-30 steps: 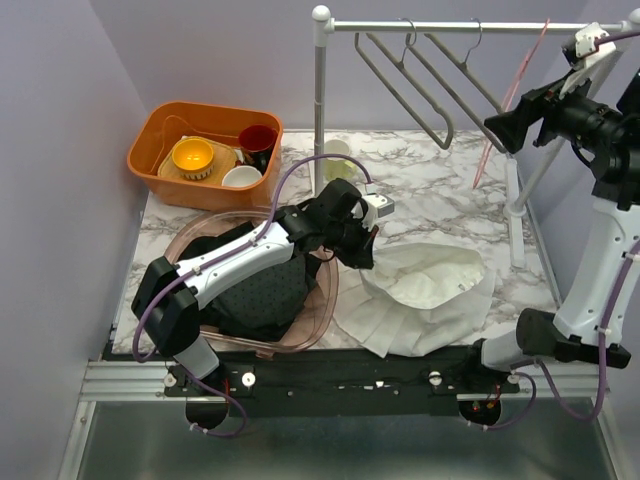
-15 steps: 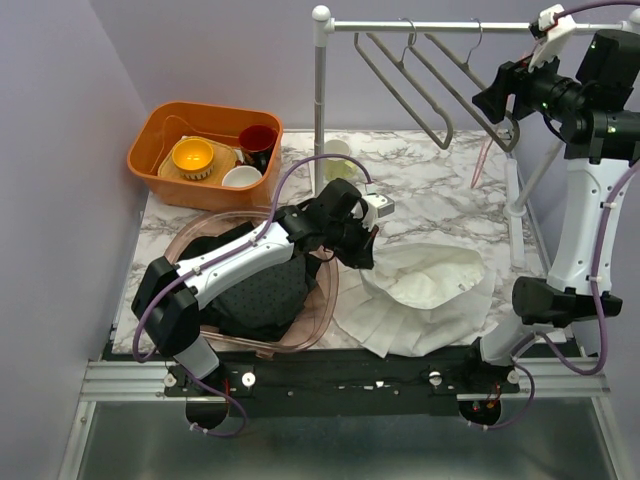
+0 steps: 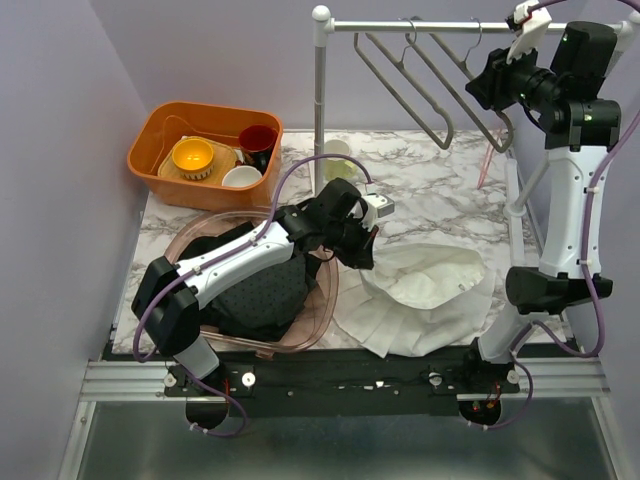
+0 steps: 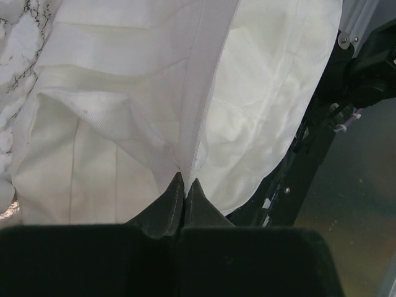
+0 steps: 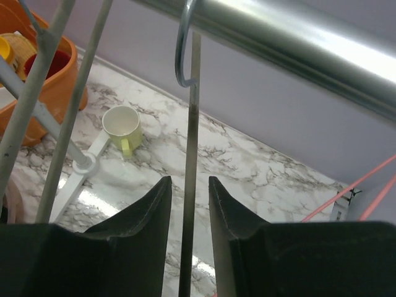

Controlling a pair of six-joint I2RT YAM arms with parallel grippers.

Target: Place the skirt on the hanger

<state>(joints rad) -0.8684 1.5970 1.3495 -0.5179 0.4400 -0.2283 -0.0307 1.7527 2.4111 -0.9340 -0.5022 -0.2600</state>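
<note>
Swinging in from the far right edge of the top view, my right arm is now reaching up to the rail [image 3: 420,26] in the upper right. My right claw [image 5: 189,182] is getting narrower than it was a moment ago. Its two fingers are still spread a little, and the thin bar of a hanger [image 5: 192,93] is standing between them. A small gap is showing on each side of the bar, so I am not squeezing it.

My left arm is staying put. My left claw [image 4: 184,185] is pressed together and is pinching a raised fold of the white skirt [image 3: 430,285]. The skirt is lying crumpled on the marble tabletop [image 3: 440,190], low in the middle of the top view, below the rail.

A pale green cup [image 5: 122,127] is sitting on the tabletop, far beneath my right claw.
</note>
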